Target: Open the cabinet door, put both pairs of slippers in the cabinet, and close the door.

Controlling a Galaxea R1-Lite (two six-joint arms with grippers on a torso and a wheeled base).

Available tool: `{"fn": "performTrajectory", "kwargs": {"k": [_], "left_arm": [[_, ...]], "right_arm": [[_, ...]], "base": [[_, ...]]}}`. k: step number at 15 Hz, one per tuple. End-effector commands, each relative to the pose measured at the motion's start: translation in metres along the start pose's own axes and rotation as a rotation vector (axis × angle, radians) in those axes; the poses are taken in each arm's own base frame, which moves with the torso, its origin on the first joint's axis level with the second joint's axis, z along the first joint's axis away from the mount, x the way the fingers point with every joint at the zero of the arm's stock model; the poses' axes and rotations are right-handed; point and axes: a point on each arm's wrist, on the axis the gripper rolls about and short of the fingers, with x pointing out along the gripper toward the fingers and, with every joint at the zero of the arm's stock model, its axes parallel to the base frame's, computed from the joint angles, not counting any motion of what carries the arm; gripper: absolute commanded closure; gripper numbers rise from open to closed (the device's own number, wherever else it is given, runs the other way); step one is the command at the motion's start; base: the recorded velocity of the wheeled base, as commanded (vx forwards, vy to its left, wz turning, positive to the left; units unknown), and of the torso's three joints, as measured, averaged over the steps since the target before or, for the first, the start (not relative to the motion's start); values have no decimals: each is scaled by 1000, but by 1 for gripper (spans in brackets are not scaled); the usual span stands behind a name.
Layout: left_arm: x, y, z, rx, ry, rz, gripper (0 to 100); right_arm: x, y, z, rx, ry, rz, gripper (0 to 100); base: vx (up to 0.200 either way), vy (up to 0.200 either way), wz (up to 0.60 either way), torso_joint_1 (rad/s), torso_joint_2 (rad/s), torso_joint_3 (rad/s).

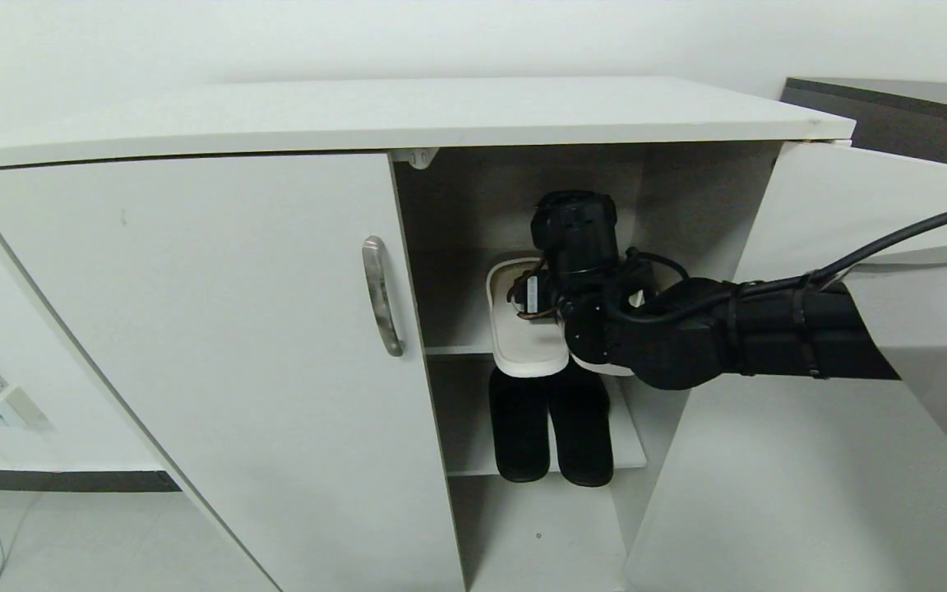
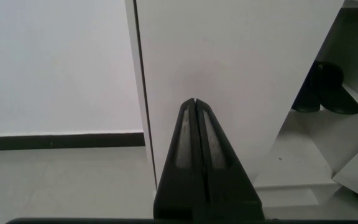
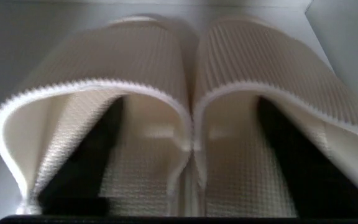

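Straddling the white slippers, right gripper spread wide, one finger inside each.

no readable text or numbers; wall socket perhaps marked, too small.

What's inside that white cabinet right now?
White slippers sit on the upper shelf, the right gripper poking into them; black slippers lie on the shelf below. The closed left door hides the other half.
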Motion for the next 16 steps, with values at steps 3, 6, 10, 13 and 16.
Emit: {"fn": "performTrajectory", "kwargs": {"k": [3,6,10,13,16], "left_arm": [[0,0,0,1,0,-1,100],[0,0,0,1,0,-1,100],[0,0,0,2,0,-1,100],[0,0,0,1,0,-3,100],[0,0,0,1,0,-3,100]], "right_arm": [[-32,-6,8,-4,1,31,0],[-58,-9,10,-9,6,61,0],[-93,-16,11,-12,0,109,0],[-115,-23,9,-8,14,144,0],[-143,-32,5,-9,25,201,0]], "base": [[0,0,0,0,0,0],[0,0,0,0,0,0],[0,0,0,0,0,0],[0,0,0,0,0,0],[0,0,0,0,0,0]]}}
